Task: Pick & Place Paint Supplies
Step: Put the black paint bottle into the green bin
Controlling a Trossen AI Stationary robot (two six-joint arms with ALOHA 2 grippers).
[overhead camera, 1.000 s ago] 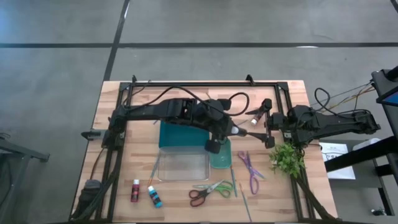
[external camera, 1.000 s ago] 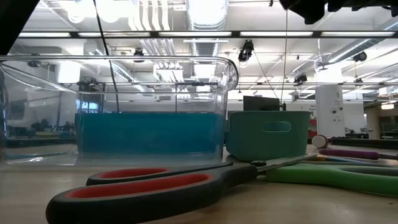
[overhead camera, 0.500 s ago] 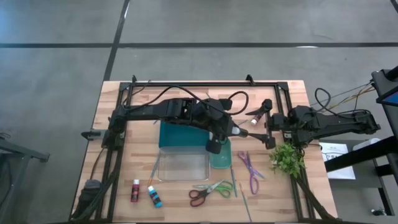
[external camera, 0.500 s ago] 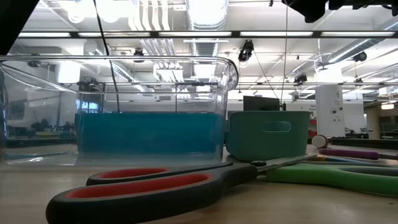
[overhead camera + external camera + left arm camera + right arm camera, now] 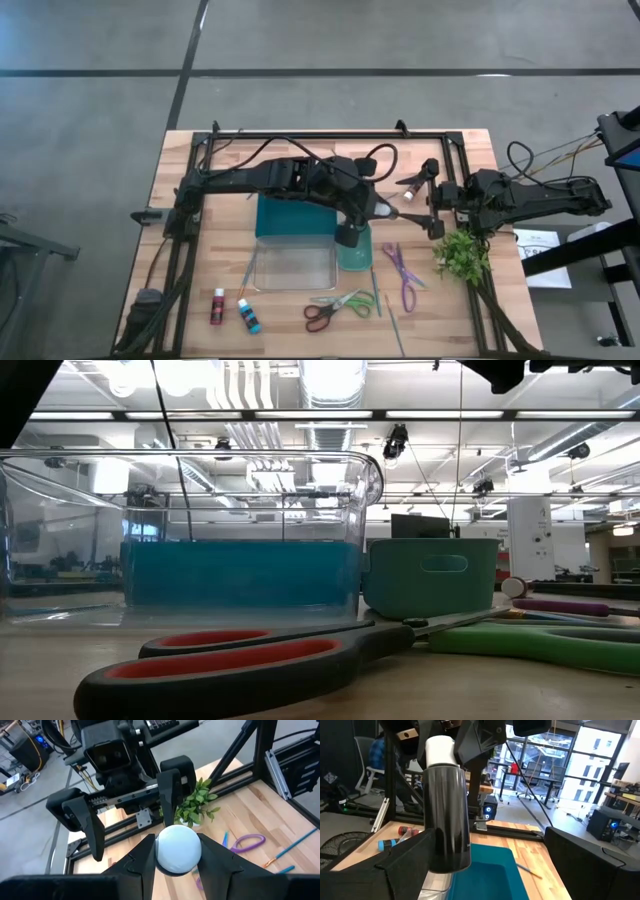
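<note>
A dark paint bottle (image 5: 447, 815) with a white cap (image 5: 440, 750) hangs above the table's middle, with my left gripper (image 5: 398, 203) shut on it. My right gripper (image 5: 432, 197) faces it from the right, open, its fingers (image 5: 405, 865) on either side of the bottle's bottom end; whether one touches it, I cannot tell. A red bottle (image 5: 217, 306) and a blue bottle (image 5: 248, 316) lie on their sides near the front left. Red-green scissors (image 5: 338, 306), purple scissors (image 5: 402, 275) and thin brushes (image 5: 375, 290) lie flat on the wood at the front. My left gripper pinches the bottle's white cap end (image 5: 178, 851) between its two fingers (image 5: 145, 855). The fingers come from the table's left, slanting a little downward. The bottle runs on along the fingers toward my right gripper, lifted clear of the table.
A blue tray (image 5: 290, 215), a clear container (image 5: 295, 268) and a teal cup (image 5: 353, 250) sit below my left arm. A green plant sprig (image 5: 460, 255) lies at the right. A black frame (image 5: 330, 133) rims the table's back and sides.
My left gripper has tipped a little at the wrist with the bottle and has moved slightly up and to the right. The bottle remains in its hold, clear of the table.
</note>
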